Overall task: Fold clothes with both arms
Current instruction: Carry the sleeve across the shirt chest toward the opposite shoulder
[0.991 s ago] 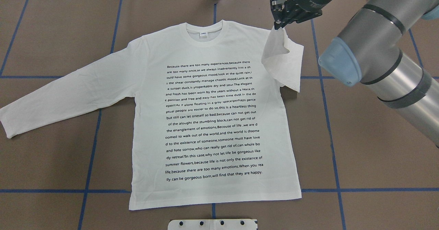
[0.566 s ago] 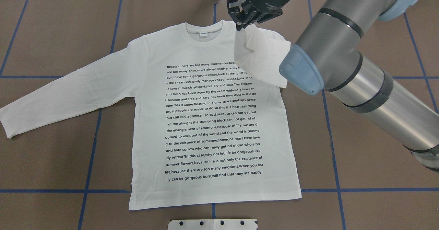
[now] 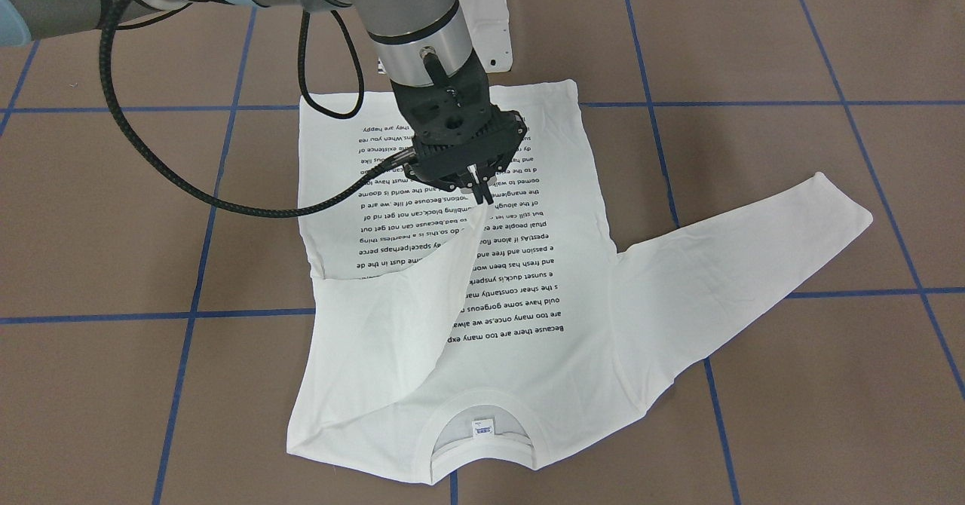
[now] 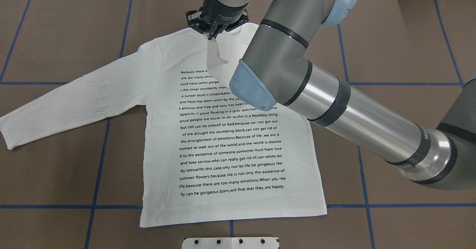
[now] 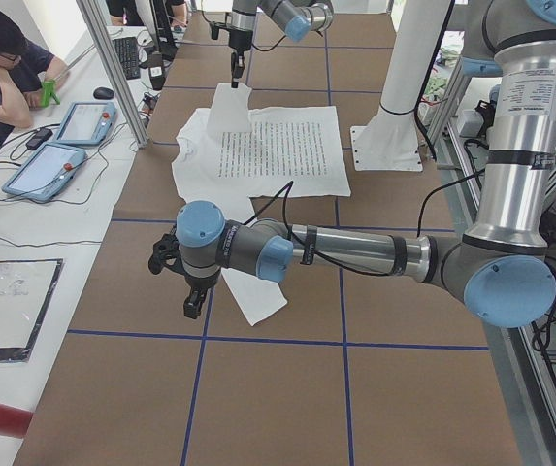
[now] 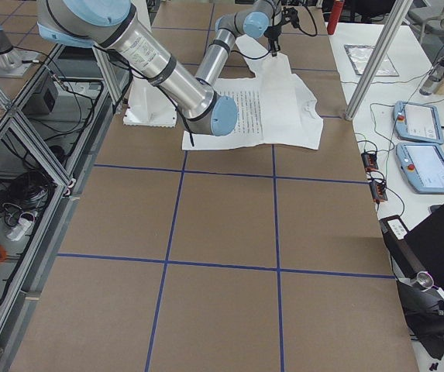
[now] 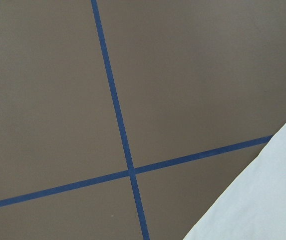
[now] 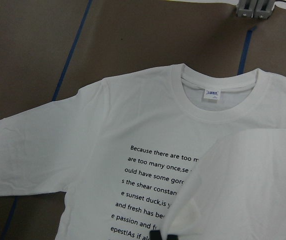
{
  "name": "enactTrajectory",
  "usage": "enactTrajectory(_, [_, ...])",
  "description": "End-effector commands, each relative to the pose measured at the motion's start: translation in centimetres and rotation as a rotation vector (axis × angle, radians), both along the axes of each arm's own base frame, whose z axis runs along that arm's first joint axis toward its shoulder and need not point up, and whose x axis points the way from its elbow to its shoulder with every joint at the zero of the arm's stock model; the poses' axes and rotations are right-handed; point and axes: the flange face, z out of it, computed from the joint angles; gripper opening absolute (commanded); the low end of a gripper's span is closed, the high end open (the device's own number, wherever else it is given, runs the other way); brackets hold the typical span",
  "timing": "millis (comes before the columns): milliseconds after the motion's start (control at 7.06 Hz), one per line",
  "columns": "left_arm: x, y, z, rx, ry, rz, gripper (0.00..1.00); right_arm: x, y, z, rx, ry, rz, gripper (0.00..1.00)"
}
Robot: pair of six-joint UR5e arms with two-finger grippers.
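R gripper [image 3: 479, 192]: jaws clamped on the cuff end of 1 sleeve [image 3: 422, 294], held up off the cloth over the text block [image 4: 230, 145]. Wrist cam shows only the black fingertips [image 8: 162, 235] at the bottom edge, cloth bunched at them.

L gripper [image 5: 190, 311]: seen only in the left side view, pointing down high above the table by the other sleeve's end. Can't tell if jaws are apart or together. Its wrist cam shows no fingers, just brown table, 2 crossing tape lines and a white cloth corner.

Counts: 1 T-shirt [image 4: 160, 130], flat and face up mid-table [image 4: 409, 37], collar away from the robot. 2 sleeves: 1 lifted and drawn diagonally across the chest, 1 flat sleeve [image 4: 74, 96] stretched out to robot's L. 1 collar tag [image 8: 213, 93]. 2 arms. 2 people [image 5: 6, 68] at the side desk, 2 tablets [image 5: 85, 121].

Hidden: in overhead the R arm [image 4: 334, 107] covers the shirt's R shoulder, part of the collar and the tag. Lifted sleeve masks upper text lines. L arm out of overhead and front views.
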Motion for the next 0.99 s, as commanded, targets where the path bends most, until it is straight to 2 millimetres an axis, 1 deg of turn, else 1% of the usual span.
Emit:
enactTrajectory(0, [0.0, -0.1, -0.1, 0.002, 0.000, 0.000, 1.00, -3.5, -1.3, 2.1, -0.035, 0.041, -0.016, 0.00])
enactTrajectory(142, [0.0, -0.2, -0.1, 0.002, 0.000, 0.000, 1.00, -6.6, -3.4, 4.3, -0.058, 0.068, -0.022, 0.00])
enactTrajectory(283, [0.0, -0.3, -0.1, 0.002, 0.000, 0.000, 1.00, -10.0, -5.3, 5.2, -0.058, 0.072, -0.029, 0.00])
enactTrajectory(425, [0.0, -0.4, 0.0, 0.001, 0.000, 0.000, 1.00, -13.0, -6.0, 5.3, -0.038, 0.084, -0.016, 0.00])
enactTrajectory(566, [0.0, -0.5, -0.1, 0.002, -0.001, 0.000, 1.00, -15.3, -5.4, 5.3, -0.022, 0.103, -0.011, 0.00])
enactTrajectory(708, [0.0, -0.6, -0.2, 0.004, -0.003, -0.001, 1.00, -17.0, -4.2, 5.6, -0.013, 0.115, -0.021, 0.00])
enactTrajectory(850, [0.0, -0.8, -0.3, 0.005, -0.003, -0.001, 1.00, -19.2, -3.4, 6.0, 0.016, 0.105, -0.020, 0.00])
